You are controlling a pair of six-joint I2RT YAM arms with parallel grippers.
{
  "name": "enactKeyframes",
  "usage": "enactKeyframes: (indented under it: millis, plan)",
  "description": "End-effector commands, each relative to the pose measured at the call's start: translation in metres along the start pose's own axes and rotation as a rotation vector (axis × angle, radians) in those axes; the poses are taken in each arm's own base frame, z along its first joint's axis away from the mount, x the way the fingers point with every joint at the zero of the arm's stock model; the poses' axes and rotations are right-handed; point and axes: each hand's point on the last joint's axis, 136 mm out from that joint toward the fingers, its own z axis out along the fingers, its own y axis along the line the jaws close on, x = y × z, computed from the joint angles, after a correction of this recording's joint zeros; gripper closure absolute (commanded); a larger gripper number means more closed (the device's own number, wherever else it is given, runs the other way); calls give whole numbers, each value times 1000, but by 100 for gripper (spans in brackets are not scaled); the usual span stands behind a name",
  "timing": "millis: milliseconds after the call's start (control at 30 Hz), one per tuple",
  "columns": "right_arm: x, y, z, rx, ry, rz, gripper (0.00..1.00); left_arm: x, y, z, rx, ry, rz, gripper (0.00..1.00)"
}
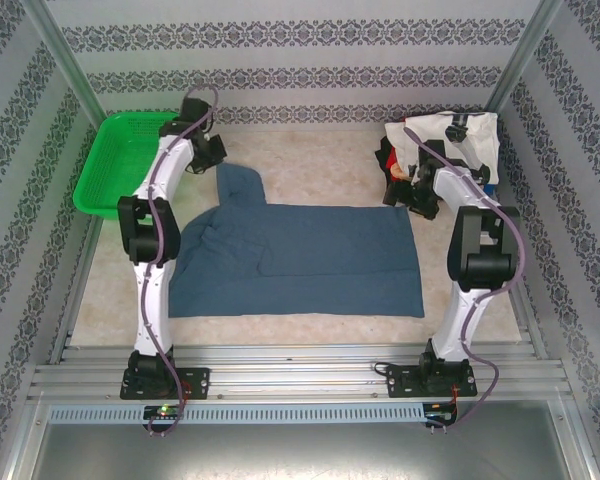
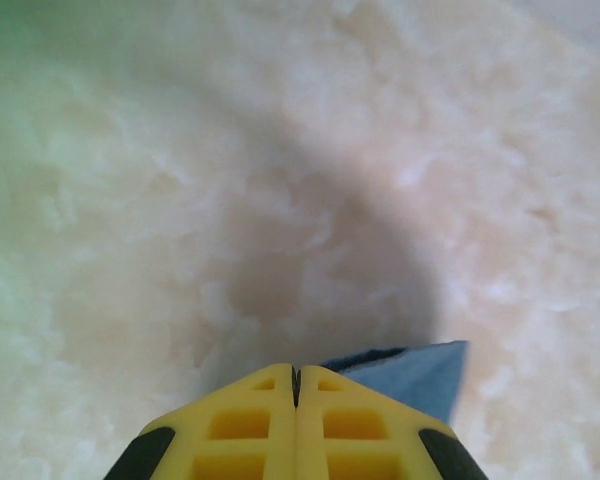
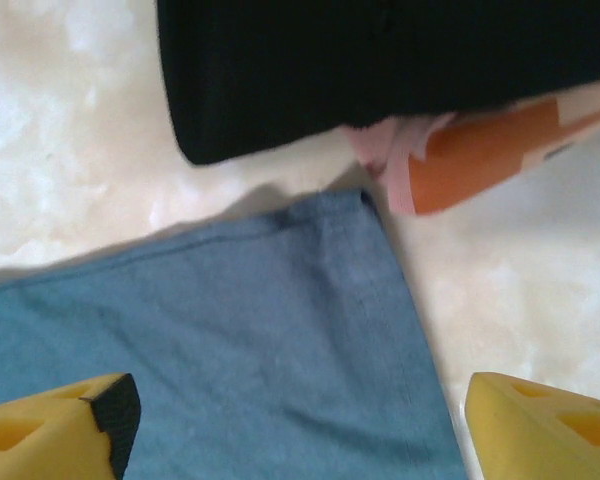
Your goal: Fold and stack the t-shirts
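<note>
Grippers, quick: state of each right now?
Left gripper: shut, pinching an edge of the blue t-shirt.
Right gripper: open above the blue t-shirt, holding nothing.

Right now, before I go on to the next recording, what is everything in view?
T-shirt: one, slate-blue, spread flat mid-table.
Heap of shirts: one heap, white with print, black and red showing, far right corner; number of shirts unclear.
Basket: one, green, far left corner.
Table: one, beige.
Left arm: one, white and black, base at near edge.
Right arm: one, white and black, base at near edge.
Left gripper: one, yellow fingers, shut, a blue cloth corner at its tips.
Right gripper: one, yellow fingers, open, over the blue shirt's corner near the heap.
</note>
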Motion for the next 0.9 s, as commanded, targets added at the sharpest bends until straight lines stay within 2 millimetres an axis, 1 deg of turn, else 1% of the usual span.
enactKeyframes:
  millis: [0,67,133,233,400,533,700,767,867]
  plan:
    - [-5,-10,7,54,29,3,20,-12,-3,-36,-1,-55,53,100]
    - [-8,-12,12,67,39,5,23,-11,-3,-40,-1,-53,60,100]
    - [-10,-13,16,74,43,4,24,-10,-4,-41,0,-50,66,100]
    - [-14,-21,20,124,42,4,29,-11,-5,-45,4,-55,70,100]
    - [-22,-21,24,127,27,-12,38,-17,-11,-57,29,-80,75,100]
    - [-23,-21,31,126,34,-9,48,-19,-14,-66,39,-92,76,100]
    - [-25,-19,37,121,36,-10,54,-21,-17,-76,51,-107,81,100]
    - [-25,-22,41,143,43,-14,58,-22,-17,-80,51,-113,81,100]
    - [-25,-26,46,171,46,-14,60,-23,-19,-85,56,-119,83,100]
